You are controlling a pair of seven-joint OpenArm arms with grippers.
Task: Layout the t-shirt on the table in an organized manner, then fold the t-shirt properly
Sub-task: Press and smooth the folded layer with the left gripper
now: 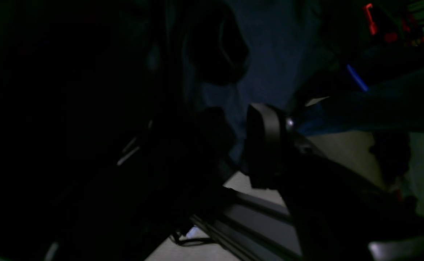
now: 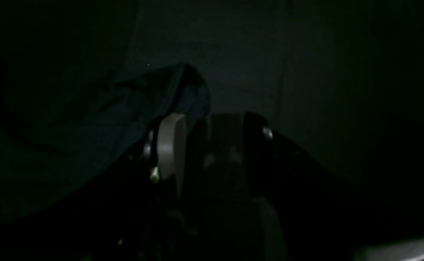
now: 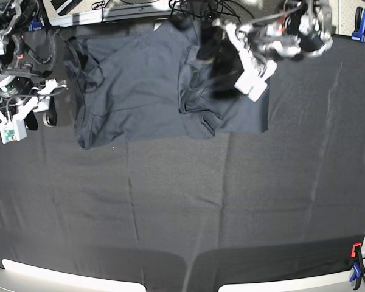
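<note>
shirt: the thin, slightly shiny short-sleeved t-shirt [image 3: 140, 91] is dark charcoal-grey, plain, with no print; it reads bluish in the dim wrist views.
surface: the large rectangular cloth-covered surface [image 3: 188, 207] is matte black, unpatterned, marked only by paler crease lines, with a white rim along the near edge.
clamps: the small corner clamps are red [image 3: 356, 249] with blue [image 3: 357, 275] parts.
arm parts: the blocky plastic end piece of the left arm [image 3: 253, 83] is white; the right arm's small plastic piece [image 3: 11, 129] is white too.

The t-shirt [image 3: 134, 91] lies partly folded on the table [image 3: 170, 207].
</note>
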